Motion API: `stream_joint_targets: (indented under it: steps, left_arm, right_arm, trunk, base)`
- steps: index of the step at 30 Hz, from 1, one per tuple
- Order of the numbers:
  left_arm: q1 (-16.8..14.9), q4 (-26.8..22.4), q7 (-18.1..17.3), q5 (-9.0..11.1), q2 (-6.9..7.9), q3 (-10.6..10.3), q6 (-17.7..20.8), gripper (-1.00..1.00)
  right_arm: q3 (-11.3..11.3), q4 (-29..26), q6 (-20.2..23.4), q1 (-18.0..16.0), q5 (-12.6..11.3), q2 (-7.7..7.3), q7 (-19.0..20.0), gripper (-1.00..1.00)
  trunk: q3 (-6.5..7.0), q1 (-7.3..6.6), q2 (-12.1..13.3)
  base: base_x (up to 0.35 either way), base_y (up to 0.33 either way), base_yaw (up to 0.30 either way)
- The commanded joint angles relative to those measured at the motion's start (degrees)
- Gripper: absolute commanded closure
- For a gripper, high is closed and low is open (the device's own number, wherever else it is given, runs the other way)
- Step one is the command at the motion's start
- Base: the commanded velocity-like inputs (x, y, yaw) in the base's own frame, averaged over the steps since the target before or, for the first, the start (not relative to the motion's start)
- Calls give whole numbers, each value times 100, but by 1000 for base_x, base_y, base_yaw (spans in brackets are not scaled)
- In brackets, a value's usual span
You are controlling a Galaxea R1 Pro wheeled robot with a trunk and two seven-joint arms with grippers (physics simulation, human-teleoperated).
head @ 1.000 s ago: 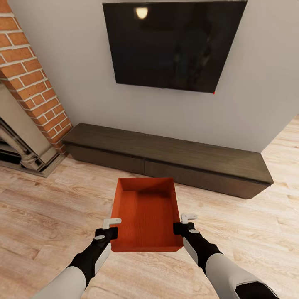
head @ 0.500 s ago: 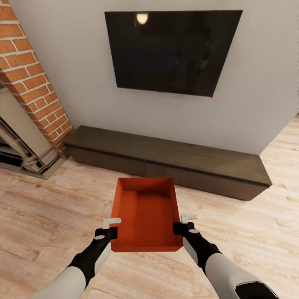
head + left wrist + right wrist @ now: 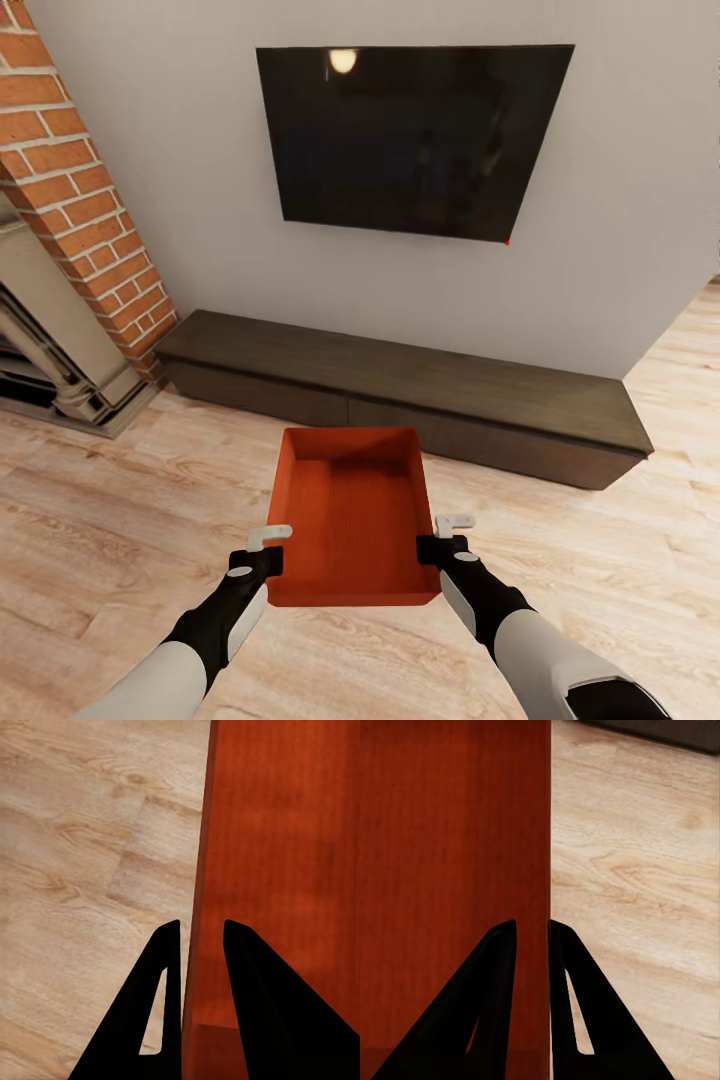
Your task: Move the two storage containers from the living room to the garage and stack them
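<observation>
Robot is carrying one storage container (image 3: 352, 515) in the air above the living room wood floor (image 3: 100, 520), in front of the long dark bench (image 3: 400, 395) under the TV (image 3: 415, 135). Left end effector (image 3: 272, 548) is pinching the left wall, right end effector (image 3: 448, 537) is pinching the right wall. Risks: thin-wall pinches slipping, container tilting or dropping while the base is driving; front edge clipping the bench if turning tight.
</observation>
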Motion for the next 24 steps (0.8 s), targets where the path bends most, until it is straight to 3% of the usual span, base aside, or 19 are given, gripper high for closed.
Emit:
stream_joint_targets:
  steps: [1,24]
  left_arm:
    - [-1,31,85,64,34,-58,40,100]
    - [-1,31,93,64,27,-57,40,100]
  right_arm:
    - [27,-32,35,-6,45,-8,-35,100]
    - [22,-32,35,-8,46,-16,-35,100]
  trunk:
    - [1,3,-10]
    - [216,3,-10]
  base:
    - [0,0,0]
    - [0,0,0]
